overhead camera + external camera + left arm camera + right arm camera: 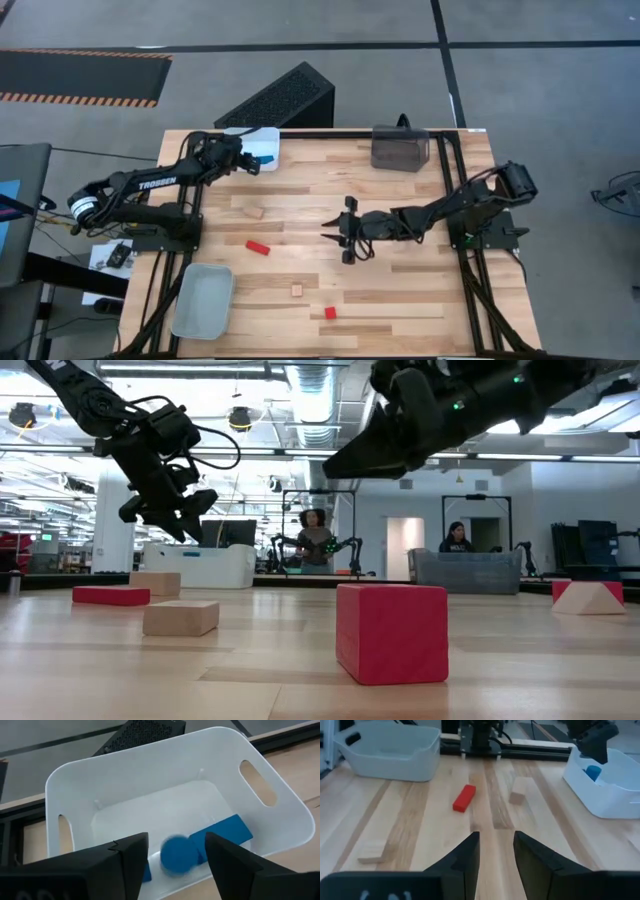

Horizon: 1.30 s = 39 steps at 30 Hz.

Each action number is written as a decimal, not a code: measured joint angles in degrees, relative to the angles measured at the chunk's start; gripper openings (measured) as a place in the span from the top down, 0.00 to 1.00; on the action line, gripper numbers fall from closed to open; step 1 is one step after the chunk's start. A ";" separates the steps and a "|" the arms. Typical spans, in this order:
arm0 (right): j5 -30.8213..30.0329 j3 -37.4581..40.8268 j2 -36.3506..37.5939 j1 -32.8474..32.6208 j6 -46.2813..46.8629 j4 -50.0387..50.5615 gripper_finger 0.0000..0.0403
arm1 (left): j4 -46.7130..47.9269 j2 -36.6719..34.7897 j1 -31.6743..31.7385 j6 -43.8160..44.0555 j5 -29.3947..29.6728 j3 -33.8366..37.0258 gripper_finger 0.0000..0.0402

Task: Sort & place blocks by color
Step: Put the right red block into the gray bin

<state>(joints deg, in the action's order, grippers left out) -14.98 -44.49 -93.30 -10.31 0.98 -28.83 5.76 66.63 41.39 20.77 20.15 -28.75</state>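
My left gripper (176, 851) (250, 157) hangs open over the white bin (75, 780) at the table's far left. Between its fingers a blurred round blue block (176, 854) shows inside the bin, beside a blue bar (222, 834); the fingers touch neither. My right gripper (496, 850) (338, 232) is open and empty above the middle of the table. On the tabletop lie a red bar (258, 246) (464, 798), a wood block (253, 212) (518, 795), a small wood cube (296, 290) and a red cube (329, 312) (392, 632).
A grey bin (203, 300) stands at the near left corner and a dark tinted bin (400, 147) at the far edge. A wood wedge (588, 597) shows to the right in the low view. People stand in the room beyond the table.
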 joint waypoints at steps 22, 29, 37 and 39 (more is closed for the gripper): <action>7.21 -2.09 -2.40 16.89 6.06 4.23 0.70 | -25.27 -0.31 -8.66 -23.12 -11.10 0.02 0.54; 3.90 -0.75 5.79 15.24 3.77 18.58 0.70 | -26.46 -2.95 -16.28 -23.51 -10.85 0.03 0.54; -0.44 5.05 9.42 12.26 4.75 19.28 0.70 | -25.73 -12.02 -26.19 -23.56 -4.07 0.04 0.54; -0.44 5.83 10.12 11.76 5.87 20.29 0.70 | -25.64 -13.46 -28.50 -24.03 -3.75 0.04 0.54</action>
<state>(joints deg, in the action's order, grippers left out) -15.42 -38.66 -83.18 1.46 6.85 -8.54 -19.88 53.17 12.88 -3.26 16.40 -28.71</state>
